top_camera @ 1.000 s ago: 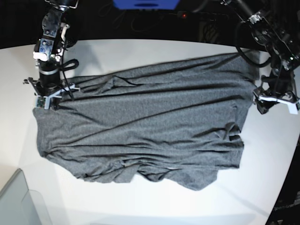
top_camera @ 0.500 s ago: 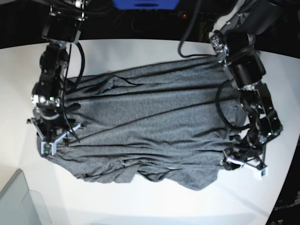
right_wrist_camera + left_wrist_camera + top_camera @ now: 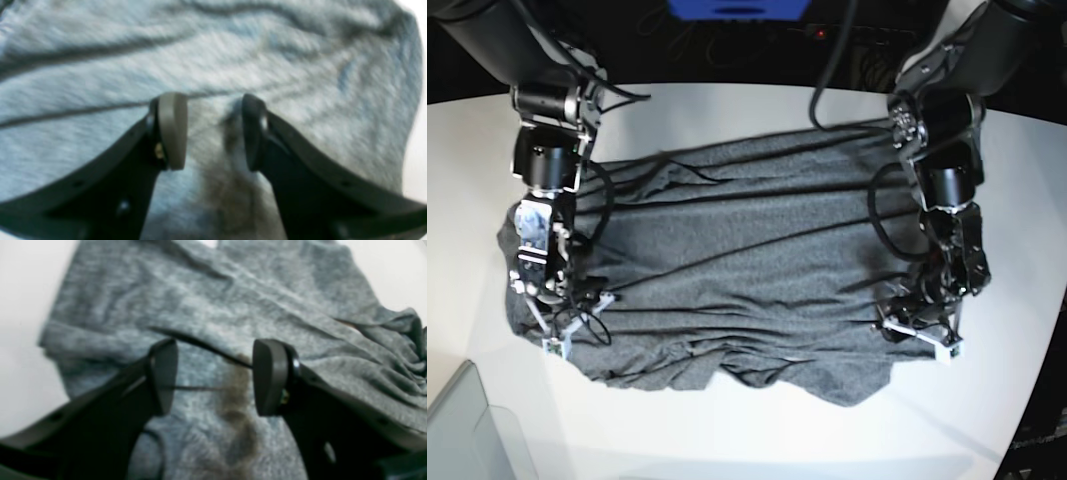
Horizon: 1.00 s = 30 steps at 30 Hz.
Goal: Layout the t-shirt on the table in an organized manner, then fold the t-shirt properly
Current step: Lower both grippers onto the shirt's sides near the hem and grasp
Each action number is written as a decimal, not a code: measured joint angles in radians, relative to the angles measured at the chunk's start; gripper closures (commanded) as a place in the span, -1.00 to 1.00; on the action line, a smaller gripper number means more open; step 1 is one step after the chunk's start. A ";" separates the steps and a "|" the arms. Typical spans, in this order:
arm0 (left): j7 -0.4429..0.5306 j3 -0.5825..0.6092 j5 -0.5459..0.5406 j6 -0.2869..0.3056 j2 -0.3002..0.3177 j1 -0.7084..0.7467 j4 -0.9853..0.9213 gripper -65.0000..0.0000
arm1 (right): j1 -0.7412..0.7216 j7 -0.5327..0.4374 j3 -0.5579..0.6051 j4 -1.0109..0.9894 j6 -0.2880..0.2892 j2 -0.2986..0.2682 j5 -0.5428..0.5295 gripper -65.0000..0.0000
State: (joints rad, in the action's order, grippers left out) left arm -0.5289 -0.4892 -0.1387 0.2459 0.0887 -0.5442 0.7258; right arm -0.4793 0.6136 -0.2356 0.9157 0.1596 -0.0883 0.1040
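Two arms over one t-shirt [image 3: 747, 280] right now, and I can't spot any label, logo or writing on it anywhere, just plain heather grey. It's spread wide across the middle of the table [image 3: 727, 110], wrinkled in long creases, bottom hem bunched toward the near edge. My left gripper [image 3: 213, 376] hangs over the shirt's end nearest the table's right edge, fingers [image 3: 268, 376] spread with cloth showing between them, nothing pinched. My right gripper [image 3: 206, 130] is over the opposite end, fingers [image 3: 171, 130] also apart above the fabric; both wrist views are blurry. A translucent grey bin [image 3: 467, 430] sits at the table's near left corner, clear of the shirt.
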 measured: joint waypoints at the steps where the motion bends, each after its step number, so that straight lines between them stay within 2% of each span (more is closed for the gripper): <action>1: 0.003 0.000 0.000 0.000 0.005 -0.001 -0.004 -0.06 | 0.015 -0.005 -0.001 0.003 -0.001 -0.003 0.003 0.16; 8: -0.001 0.001 -0.001 0.000 0.025 -0.007 -0.011 -0.06 | 0.108 -0.104 -0.001 0.040 -0.002 -0.008 -0.022 0.16; 13: 0.003 0.001 -0.007 0.002 0.021 -0.032 -0.003 -0.06 | 0.291 -0.076 -0.001 0.282 -0.003 0.003 -0.026 0.16; 19: -0.006 -0.001 -0.008 -0.003 0.009 -0.049 0.000 -0.06 | 0.446 0.025 0.043 0.564 0.000 0.033 -0.002 0.16; 24: -0.007 0.000 -0.007 0.002 -0.009 -0.051 0.000 -0.07 | 0.388 0.003 0.068 0.682 -0.002 0.023 -0.003 0.16; 27: -0.002 0.000 -0.007 0.002 -0.003 -0.049 0.000 -0.07 | 0.329 0.011 0.099 0.635 -0.001 0.022 0.001 0.16; 30: -0.005 0.000 -0.008 0.005 -0.003 -0.053 0.001 -0.07 | 0.238 0.019 0.139 0.505 -0.001 0.023 0.000 0.16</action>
State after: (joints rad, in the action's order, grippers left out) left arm -0.5339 -0.4896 -0.1467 0.2512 0.0853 -0.5968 0.7265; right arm -0.2417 0.6327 -0.0963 1.4212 0.1589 -0.0658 0.1043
